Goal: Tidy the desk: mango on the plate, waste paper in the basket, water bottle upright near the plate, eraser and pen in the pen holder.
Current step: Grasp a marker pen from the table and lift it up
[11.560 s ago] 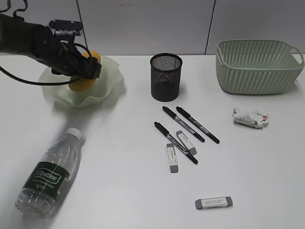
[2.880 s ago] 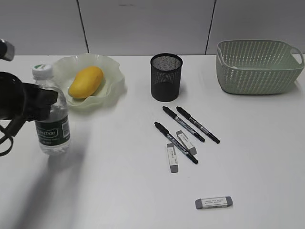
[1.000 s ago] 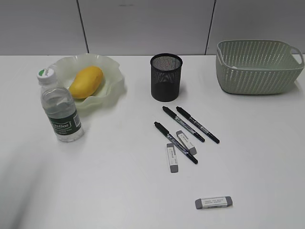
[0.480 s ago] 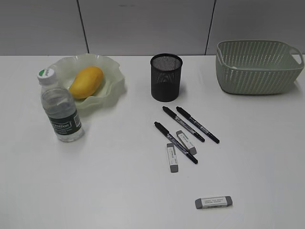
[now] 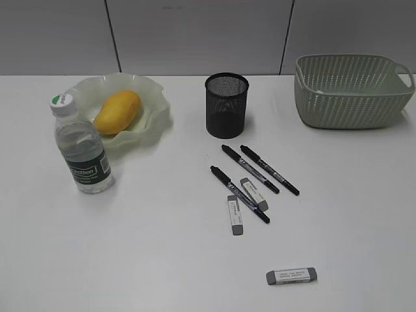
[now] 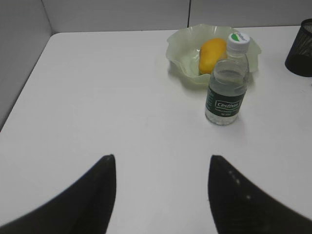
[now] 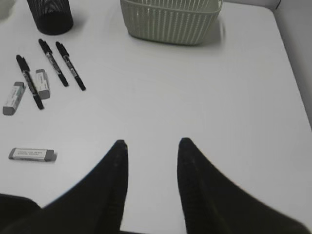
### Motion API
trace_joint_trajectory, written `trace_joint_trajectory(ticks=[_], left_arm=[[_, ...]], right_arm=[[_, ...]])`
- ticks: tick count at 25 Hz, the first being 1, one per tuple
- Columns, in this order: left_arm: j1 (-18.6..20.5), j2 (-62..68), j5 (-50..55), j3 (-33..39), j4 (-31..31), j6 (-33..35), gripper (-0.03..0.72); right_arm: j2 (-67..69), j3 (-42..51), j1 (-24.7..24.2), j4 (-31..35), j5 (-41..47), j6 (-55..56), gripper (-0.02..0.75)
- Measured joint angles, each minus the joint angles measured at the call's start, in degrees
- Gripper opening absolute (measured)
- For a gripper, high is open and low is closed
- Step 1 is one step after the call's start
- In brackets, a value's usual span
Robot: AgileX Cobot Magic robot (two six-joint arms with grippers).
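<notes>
Left end effector spread, nothing between fingers, bare table ahead; water bottle upright ahead-right, just beside plate holding mango, left table edge close on that side. Right end effector spread, empty, open table ahead; basket straight ahead by far edge. Pens, erasers and pen holder lying ahead-left, right table edge near.
</notes>
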Motion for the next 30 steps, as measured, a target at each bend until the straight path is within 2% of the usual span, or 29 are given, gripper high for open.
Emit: trace_joint_trajectory(ticks=[4,9,12,17,20,23,25,30], left_arm=[[0.0,0.0,0.0,0.0,-0.1,0.0,0.447],[0.0,0.0,0.0,0.0,-0.1,0.0,0.443],[0.0,0.0,0.0,0.0,-0.1,0.0,0.437],[0.0,0.0,0.0,0.0,-0.1,0.0,0.436],[0.0,0.0,0.0,0.0,-0.1,0.0,0.435],[0.0,0.0,0.0,0.0,-0.1,0.0,0.435],[0.0,0.0,0.0,0.0,-0.1,0.0,0.435],[0.0,0.0,0.0,0.0,-0.2,0.0,0.435]], right_arm=[[15.7,-0.2,0.0,2.3,-4.8,-3.7,0.293],[42.4,-2.6,0.0,14.9,-12.1,-15.7,0.322],[57.7,-6.1,0.0,18.2,-16.4,-18.4,0.325],[79.3,-17.3,1.2,18.6,-19.8,-19.3,0.328],[90.0,-25.5,6.2,17.9,-20.2,-19.2,0.328],[99.6,-35.0,12.0,13.2,-19.9,-14.4,0.328],[105.5,-41.5,14.5,9.7,-18.4,-10.8,0.328],[115.8,-56.5,18.6,8.0,-11.5,-8.9,0.328]])
